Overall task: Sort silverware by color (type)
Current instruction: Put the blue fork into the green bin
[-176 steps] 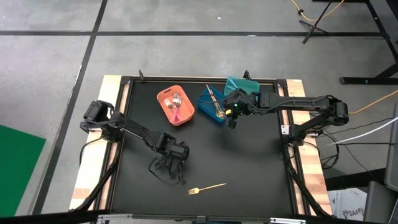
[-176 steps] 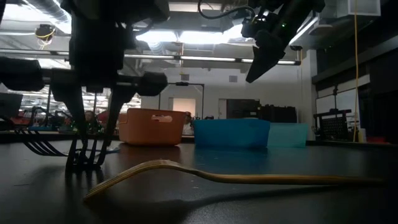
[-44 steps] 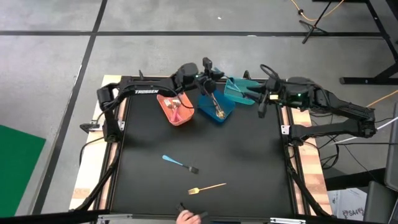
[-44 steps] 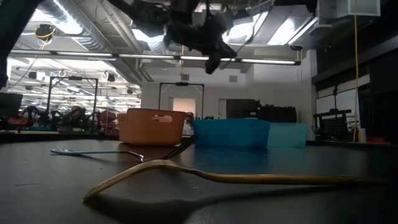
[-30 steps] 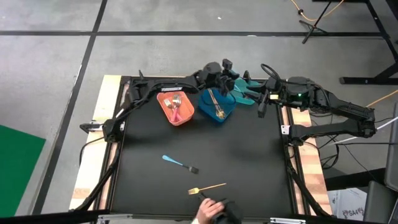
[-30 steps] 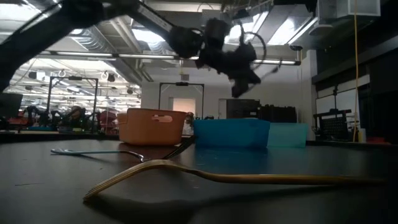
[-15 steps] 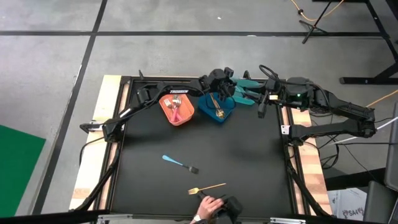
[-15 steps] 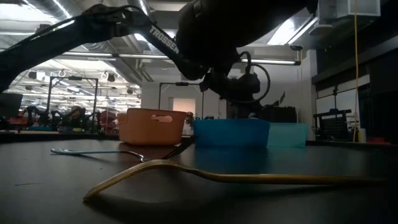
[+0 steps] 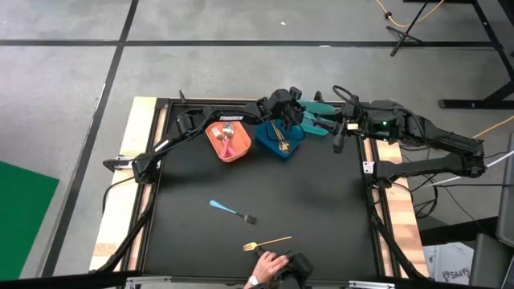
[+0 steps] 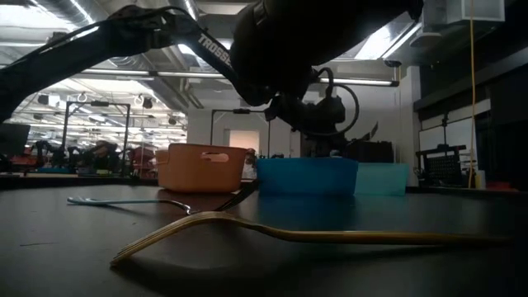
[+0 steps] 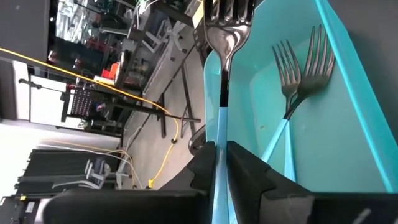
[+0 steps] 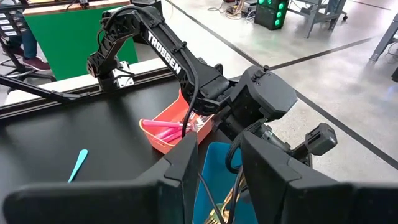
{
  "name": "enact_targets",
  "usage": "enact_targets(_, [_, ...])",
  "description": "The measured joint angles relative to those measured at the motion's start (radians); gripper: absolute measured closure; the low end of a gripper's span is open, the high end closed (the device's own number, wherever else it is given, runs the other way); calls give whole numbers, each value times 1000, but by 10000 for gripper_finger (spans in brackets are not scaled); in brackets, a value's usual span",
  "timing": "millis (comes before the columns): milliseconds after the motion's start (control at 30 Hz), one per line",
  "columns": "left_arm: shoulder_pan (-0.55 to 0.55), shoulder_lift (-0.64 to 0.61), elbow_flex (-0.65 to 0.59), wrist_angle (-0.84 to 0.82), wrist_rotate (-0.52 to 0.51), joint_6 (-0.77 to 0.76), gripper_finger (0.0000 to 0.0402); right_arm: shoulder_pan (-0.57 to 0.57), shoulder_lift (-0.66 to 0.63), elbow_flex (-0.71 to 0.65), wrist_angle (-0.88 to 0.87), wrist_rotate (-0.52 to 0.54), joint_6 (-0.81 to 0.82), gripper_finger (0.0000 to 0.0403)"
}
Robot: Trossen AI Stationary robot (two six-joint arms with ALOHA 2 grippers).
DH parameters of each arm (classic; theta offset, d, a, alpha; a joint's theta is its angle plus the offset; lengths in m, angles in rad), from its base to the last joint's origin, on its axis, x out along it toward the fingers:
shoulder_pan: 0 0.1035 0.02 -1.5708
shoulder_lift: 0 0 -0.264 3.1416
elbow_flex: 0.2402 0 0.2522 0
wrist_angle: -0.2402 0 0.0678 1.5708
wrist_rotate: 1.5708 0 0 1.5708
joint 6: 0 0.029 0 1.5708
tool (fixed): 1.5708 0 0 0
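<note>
My left gripper [image 9: 297, 109] reaches from the table's left along the far edge and hangs over the teal bin [image 9: 321, 128]. It is shut on a fork with a light-blue handle [image 11: 222, 74]. Two more such forks [image 11: 298, 81] lie in that bin. My right gripper [image 9: 337, 133] waits open at the far right, with nothing between its fingers [image 12: 186, 168]. On the bare table lie a blue-handled fork [image 9: 232, 210] and a gold fork [image 9: 267, 241]. My left gripper pinches the fork's light-blue handle [image 11: 221, 146] between its two fingers. They come from the table's left, slanting a little down, and lie along the fork. The metal head [image 11: 227, 25] points ahead over the teal bin; whether it touches the bin I cannot tell.
An orange bin [image 9: 215, 128] holds pink-handled pieces and a blue bin [image 9: 267, 128] holds gold ones, both left of the teal bin at the far edge. A person's hand [image 9: 269, 262] with a dark object is at the near edge, beside the gold fork.
My left gripper has risen with the fork from low over the table and moved far across to the teal bin at the far edge. The person's hand at the near edge has newly appeared.
</note>
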Motion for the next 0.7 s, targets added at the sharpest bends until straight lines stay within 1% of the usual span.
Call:
enact_targets(133, [0, 0, 0, 0, 0, -8, 369, 0, 0, 0, 0, 0, 0, 292])
enact_targets(300, [2, 0, 0, 0, 0, -131, 369, 0, 0, 0, 0, -1, 0, 292])
enact_targets(433, [7, 0, 0, -4, 0, -194, 368, 0, 0, 0, -7, -1, 0, 292])
enact_targets(700, [9, 0, 0, -37, -1, -202, 374, 0, 0, 0, -27, -2, 0, 292])
